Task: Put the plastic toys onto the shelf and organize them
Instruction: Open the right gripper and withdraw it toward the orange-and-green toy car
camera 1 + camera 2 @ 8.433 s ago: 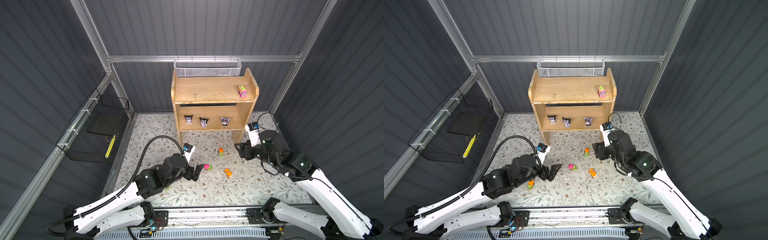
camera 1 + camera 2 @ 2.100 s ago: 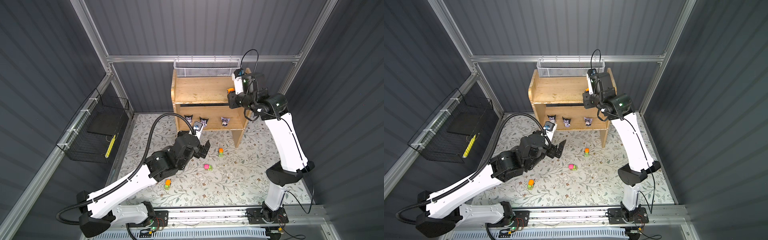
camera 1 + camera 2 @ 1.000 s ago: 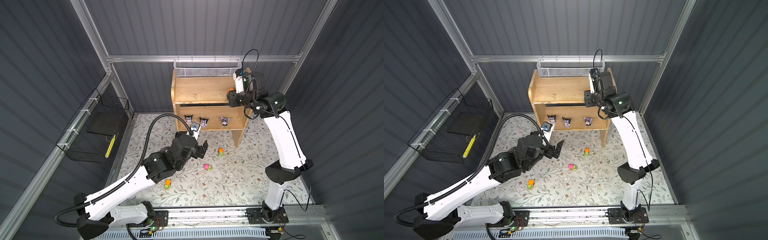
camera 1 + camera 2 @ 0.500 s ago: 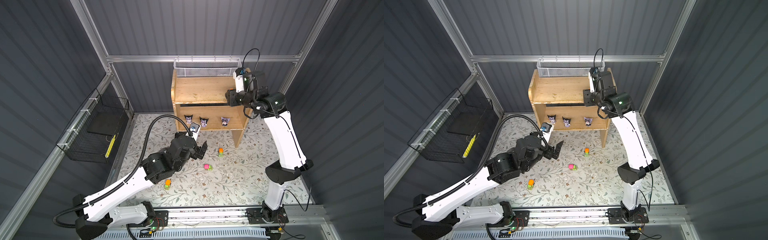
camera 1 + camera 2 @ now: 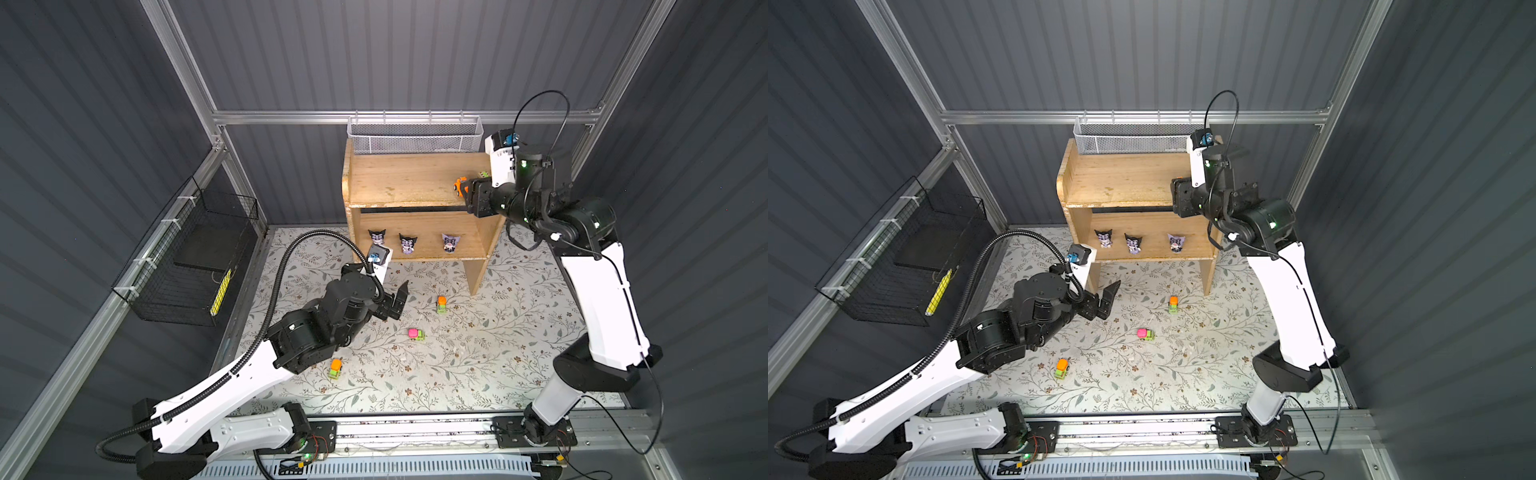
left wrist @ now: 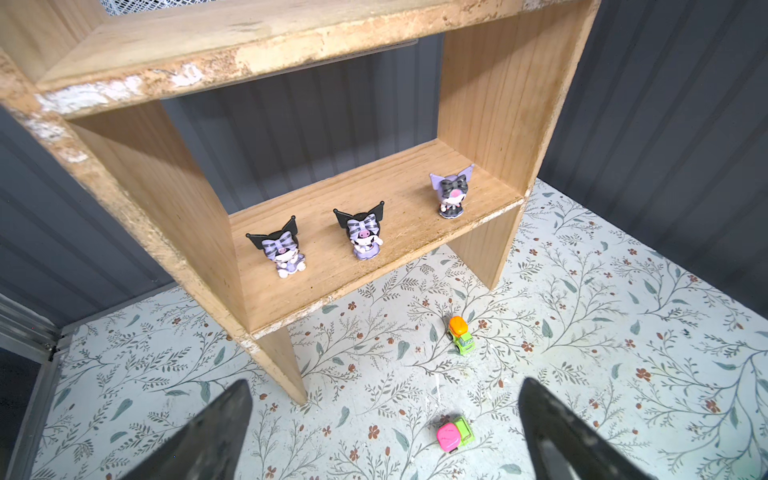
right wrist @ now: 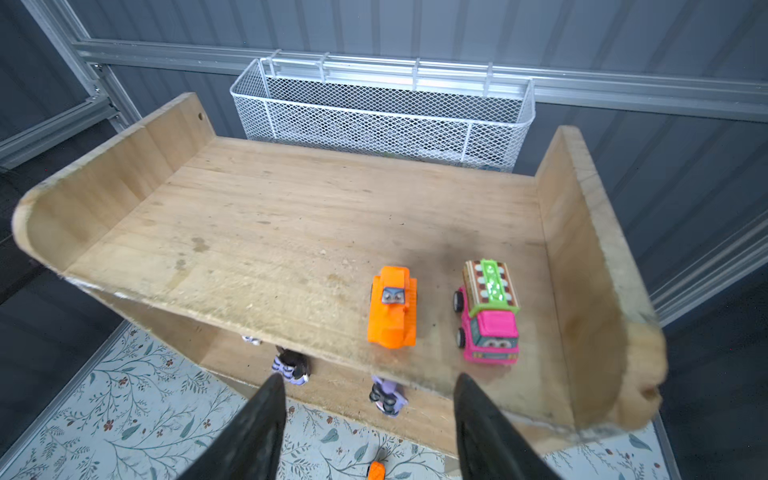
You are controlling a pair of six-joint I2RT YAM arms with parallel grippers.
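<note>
Plastic toys sat in three places. On the top tier of the shelf (image 7: 270, 232), the orange car (image 7: 392, 307) and the pink car (image 7: 488, 316) stood side by side just beyond the tips of the right gripper (image 7: 368, 378), whose jaws were apart with nothing between them. A row of figurines (image 6: 363, 237) lined the lower tier. The left gripper (image 6: 384, 382) hovered over the floral mat (image 6: 623, 332), jaws spread wide and empty, with the pink-and-green car (image 6: 455, 434) on the mat near its tips.

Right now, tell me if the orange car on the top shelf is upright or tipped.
Upright: the orange car sits flat on the shelf, roof up, clear of the open right hand.
</note>
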